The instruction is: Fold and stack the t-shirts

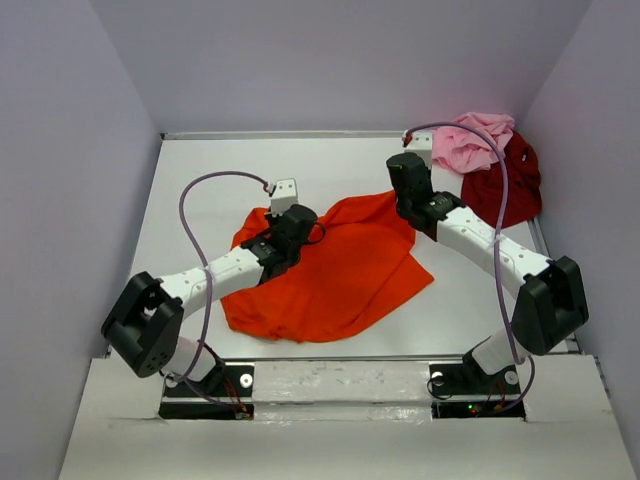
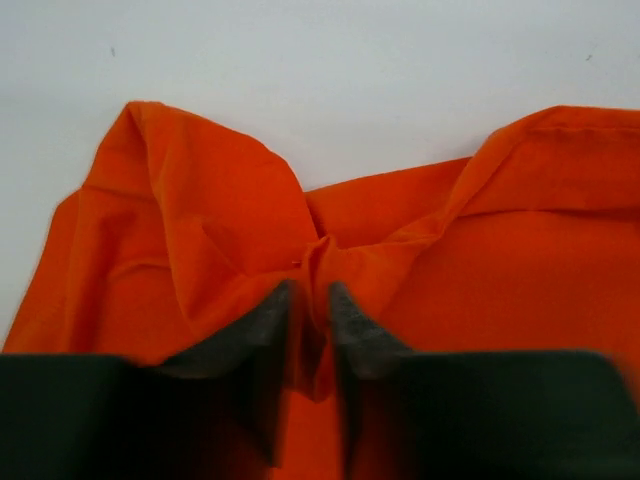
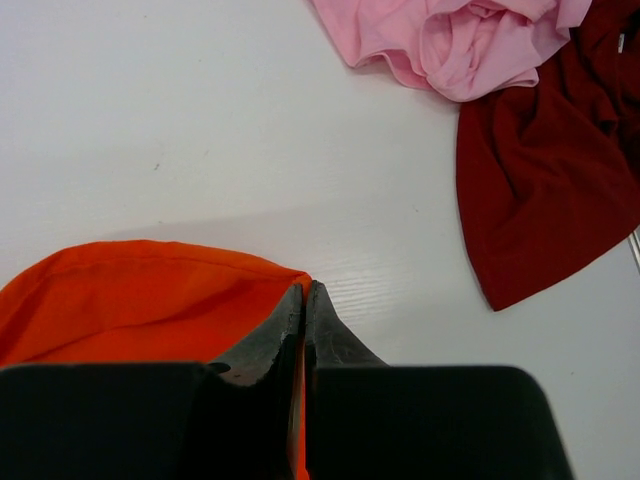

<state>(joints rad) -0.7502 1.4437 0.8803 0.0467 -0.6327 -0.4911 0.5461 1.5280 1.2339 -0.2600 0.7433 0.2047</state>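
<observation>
"Left wrist view, near end first. What's in the left gripper [image 2: 312,290]?"

"A ridge of the orange t-shirt [image 2: 200,230], loose between the opening pads. The cloth fans out to both sides beyond them."

"And the right gripper [image 3: 303,292]?"

"Clenched on that shirt's far right edge — orange shows between the fingers."

"Room beyond?"

"Bare table [image 3: 150,120] past the hem. In the far right corner, well apart, the pink t-shirt [image 3: 450,45] lies crumpled, overlapping the dark red t-shirt [image 3: 540,180] — which reaches the table's right edge."
</observation>
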